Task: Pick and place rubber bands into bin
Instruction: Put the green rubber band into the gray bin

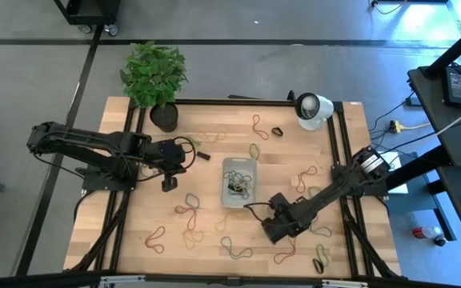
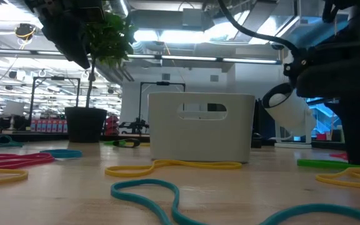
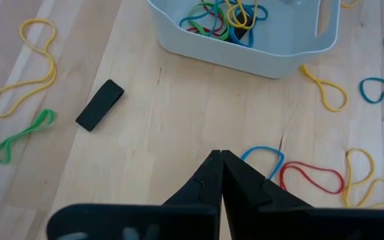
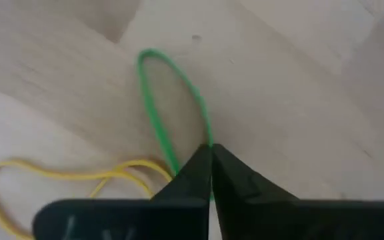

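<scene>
Teal band [image 2: 161,194] lies nearest on the worktop [image 2: 74,200], with a yellow band [image 2: 174,166] just behind it, against the bin [image 2: 200,127].

Right gripper [image 4: 210,160]: low on the worktop, to the right of the bin and nearer than it, fingers pressed together on a green band [image 4: 169,100]; a yellow loop [image 4: 65,175] lies just beside it. Step in hand looks like the pick. Next move calls for a lift, a carry left and far to the bin [image 1: 238,181], and a release over it.

Left gripper [image 3: 221,163]: left of the bin, fingers closed on nothing, waiting.

Bin already holds several bands [image 3: 222,17] (blue, yellow, red, green).

Many bands are still scattered over the pale wood worktop. Small black block [image 3: 99,105] near the left gripper. Potted plant [image 1: 155,76] at the far left corner, round white lamp-like object [image 1: 313,109] at far right. Beyond the worktop: a large hall, ceiling lights.
</scene>
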### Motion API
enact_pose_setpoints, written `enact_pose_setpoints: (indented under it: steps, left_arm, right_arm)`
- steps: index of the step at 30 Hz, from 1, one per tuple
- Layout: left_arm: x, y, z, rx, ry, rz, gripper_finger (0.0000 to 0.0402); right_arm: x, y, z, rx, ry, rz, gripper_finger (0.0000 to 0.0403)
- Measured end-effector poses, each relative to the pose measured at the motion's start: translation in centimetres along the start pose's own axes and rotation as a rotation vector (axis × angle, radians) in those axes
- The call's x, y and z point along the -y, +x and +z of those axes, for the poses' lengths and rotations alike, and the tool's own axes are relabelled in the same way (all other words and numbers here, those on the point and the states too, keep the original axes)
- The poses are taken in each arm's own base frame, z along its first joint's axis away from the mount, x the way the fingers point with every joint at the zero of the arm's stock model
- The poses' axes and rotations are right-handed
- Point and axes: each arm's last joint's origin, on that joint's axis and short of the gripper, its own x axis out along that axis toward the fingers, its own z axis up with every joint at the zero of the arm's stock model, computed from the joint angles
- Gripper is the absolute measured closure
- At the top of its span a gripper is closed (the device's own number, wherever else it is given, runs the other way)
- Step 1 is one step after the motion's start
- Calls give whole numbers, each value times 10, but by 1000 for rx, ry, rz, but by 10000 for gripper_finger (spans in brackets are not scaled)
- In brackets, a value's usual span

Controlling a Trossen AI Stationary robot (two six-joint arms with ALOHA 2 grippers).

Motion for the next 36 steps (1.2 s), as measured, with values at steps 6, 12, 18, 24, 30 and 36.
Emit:
enact_pose_setpoints:
  steps: [6, 12, 18, 24, 30, 36]
  left_arm:
    - [0, 0, 0, -1, 24, 0, 400]
    - [0, 0, 0, 3, 52, -1, 400]
    - [0, 0, 0, 4, 70, 3, 398]
    - [0, 0, 1, 12, 105, 10, 400]
    - [0, 0, 1, 14, 103, 9, 400]
    - [0, 0, 1, 13, 78, 9, 399]
  right_arm:
    - [16, -39, -2, -13, 61, 7, 399]
    - [28, -94, 6, 4, 46, -100, 401]
    - [27, -147, 35, 150, 61, -90, 402]
    - [10, -161, 88, 268, -20, 22, 402]
    - [-24, -125, 133, 262, -189, 127, 403]
    - [-46, -75, 148, 153, -319, 75, 403]
